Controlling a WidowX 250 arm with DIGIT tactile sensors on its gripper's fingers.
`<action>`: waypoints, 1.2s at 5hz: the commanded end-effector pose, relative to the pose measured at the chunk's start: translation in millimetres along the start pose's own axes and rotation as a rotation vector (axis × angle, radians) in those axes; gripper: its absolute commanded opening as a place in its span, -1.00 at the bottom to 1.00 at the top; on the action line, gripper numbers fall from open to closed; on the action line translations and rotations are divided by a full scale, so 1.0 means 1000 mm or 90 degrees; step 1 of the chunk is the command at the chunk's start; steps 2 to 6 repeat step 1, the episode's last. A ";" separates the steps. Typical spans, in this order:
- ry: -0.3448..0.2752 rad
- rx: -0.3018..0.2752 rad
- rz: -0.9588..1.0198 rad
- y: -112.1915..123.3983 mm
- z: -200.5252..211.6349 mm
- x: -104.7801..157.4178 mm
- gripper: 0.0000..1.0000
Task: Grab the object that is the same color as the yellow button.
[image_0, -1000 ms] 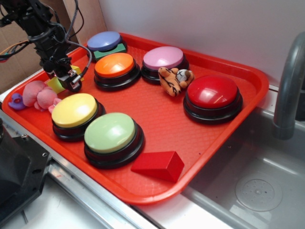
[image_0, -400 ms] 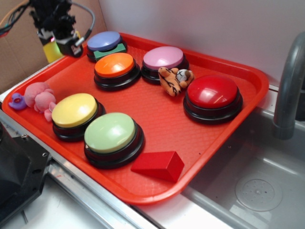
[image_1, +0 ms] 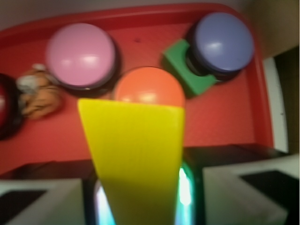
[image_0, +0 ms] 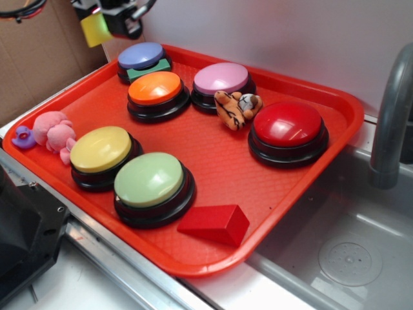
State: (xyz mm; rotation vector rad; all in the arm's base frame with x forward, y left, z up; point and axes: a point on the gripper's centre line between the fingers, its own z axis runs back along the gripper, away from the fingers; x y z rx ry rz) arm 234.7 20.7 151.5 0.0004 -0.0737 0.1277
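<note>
Both views are evenly and fairly brightly lit from overhead. In the exterior view soft white highlights sit on the domed tops of the red button (image_0: 288, 123) and the light green button (image_0: 149, 179), and each button throws only a faint shadow onto the red tray (image_0: 213, 161). That view is sharp, with mild grain. The wrist view is soft overall: the yellow block (image_1: 133, 159) held in the hand (image_1: 136, 201) is blurred, and green-white glare flares just beside its lower end.
</note>
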 end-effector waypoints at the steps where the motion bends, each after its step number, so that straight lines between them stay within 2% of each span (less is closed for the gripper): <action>1: -0.013 -0.004 -0.013 -0.013 0.014 0.008 -1.00; 6: -0.013 -0.004 -0.013 -0.013 0.014 0.008 -1.00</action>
